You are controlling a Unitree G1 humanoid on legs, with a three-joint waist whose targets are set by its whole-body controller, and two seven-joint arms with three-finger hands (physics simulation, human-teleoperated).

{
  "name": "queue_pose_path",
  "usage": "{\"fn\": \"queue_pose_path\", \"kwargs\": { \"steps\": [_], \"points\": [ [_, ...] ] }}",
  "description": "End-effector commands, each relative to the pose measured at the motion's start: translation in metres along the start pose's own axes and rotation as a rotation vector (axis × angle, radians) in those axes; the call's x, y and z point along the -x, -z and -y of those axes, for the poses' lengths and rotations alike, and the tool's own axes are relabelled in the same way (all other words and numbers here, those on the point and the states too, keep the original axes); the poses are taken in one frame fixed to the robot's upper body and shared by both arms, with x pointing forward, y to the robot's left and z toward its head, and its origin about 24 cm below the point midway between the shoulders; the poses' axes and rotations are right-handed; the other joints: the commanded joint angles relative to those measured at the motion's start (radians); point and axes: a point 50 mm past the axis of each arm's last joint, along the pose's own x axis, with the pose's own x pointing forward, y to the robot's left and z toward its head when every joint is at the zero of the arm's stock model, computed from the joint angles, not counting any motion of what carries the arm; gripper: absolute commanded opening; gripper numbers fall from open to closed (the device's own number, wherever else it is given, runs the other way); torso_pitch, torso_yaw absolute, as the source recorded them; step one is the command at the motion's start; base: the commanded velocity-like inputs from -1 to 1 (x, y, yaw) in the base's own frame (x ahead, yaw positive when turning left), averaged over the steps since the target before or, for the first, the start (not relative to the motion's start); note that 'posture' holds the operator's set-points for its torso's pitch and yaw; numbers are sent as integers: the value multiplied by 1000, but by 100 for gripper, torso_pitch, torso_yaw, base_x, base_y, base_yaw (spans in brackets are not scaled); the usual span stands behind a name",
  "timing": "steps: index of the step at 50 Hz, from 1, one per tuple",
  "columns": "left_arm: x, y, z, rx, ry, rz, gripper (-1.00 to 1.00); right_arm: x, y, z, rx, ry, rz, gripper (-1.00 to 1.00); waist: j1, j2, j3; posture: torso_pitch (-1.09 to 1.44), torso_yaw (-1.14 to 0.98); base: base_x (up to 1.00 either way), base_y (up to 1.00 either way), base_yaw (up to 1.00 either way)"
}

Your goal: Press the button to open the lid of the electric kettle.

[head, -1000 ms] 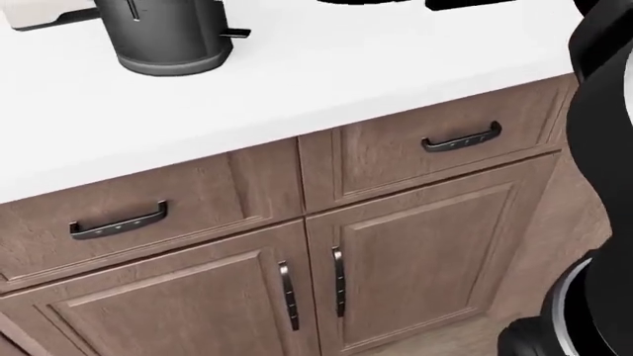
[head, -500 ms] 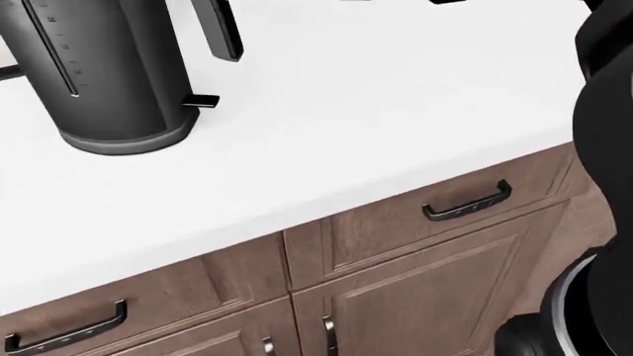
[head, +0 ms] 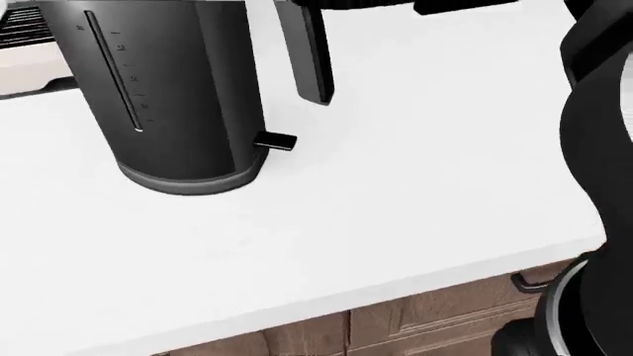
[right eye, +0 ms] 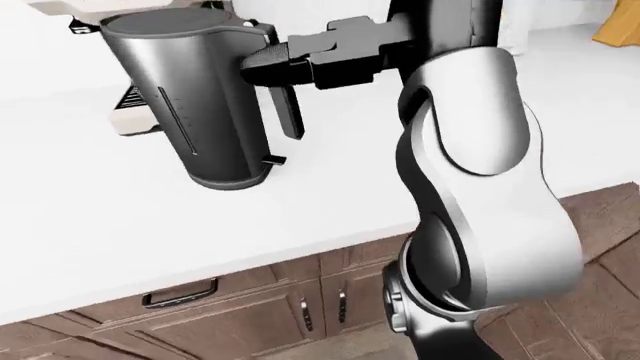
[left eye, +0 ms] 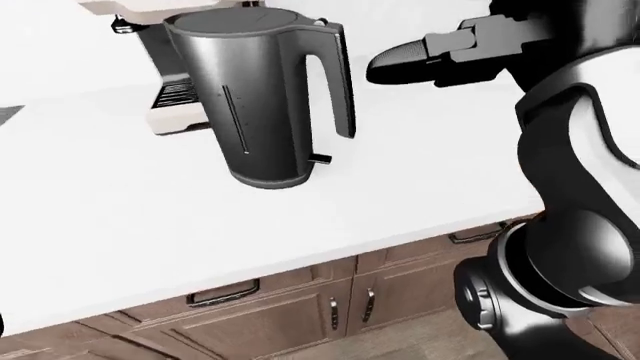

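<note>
A dark grey electric kettle (left eye: 250,112) stands upright on the white counter (left eye: 400,195), its lid (left eye: 225,21) down and its handle (left eye: 335,82) facing right. A small black switch (head: 275,141) juts out at its base. My right hand (left eye: 385,66) reaches in from the right at the height of the handle's top, fingers stretched toward it and holding nothing. In the right-eye view the right hand's fingertips (right eye: 262,61) overlap the top of the handle; I cannot tell whether they touch it. I cannot pick out the lid button. My left hand is not in view.
A cream coffee machine (left eye: 170,105) stands just behind the kettle on the left. Brown drawers and cabinet doors with dark handles (left eye: 222,294) run below the counter edge. My right arm (right eye: 470,172) fills the right side. A yellow object (right eye: 620,26) sits at the top right.
The camera has moved closer and tilted up: in the head view the kettle grew and slid down and right, and the cabinets dropped almost out of the bottom edge.
</note>
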Motion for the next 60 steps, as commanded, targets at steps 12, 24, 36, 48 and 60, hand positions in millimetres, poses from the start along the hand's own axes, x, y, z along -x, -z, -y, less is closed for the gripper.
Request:
{"fn": "queue_pose_path", "kwargs": {
  "steps": [12,24,36,48,60],
  "points": [
    [0,-7,-2,14,-13,35,100,0,-8,2,-2,9,45,100,-6,-80,-14,0,0,0,0,89],
    [1,-8,-1,14,-12,35,100,-1,-10,5,2,30,40,100,-27,-54,-4,0,0,0,0,84],
    [2,-7,-1,-6,-19,23,100,-1,-11,6,-8,43,41,100,-53,-17,-14,-3,0,0,0,0],
    [0,-4,-3,-9,-15,24,100,-1,-10,5,-10,38,37,100,-54,-12,-81,-15,0,0,0,0],
    [1,-7,-3,-5,-19,26,100,-1,-10,4,-11,35,35,100,-51,-20,-145,-27,0,0,0,0]
  ]
}}
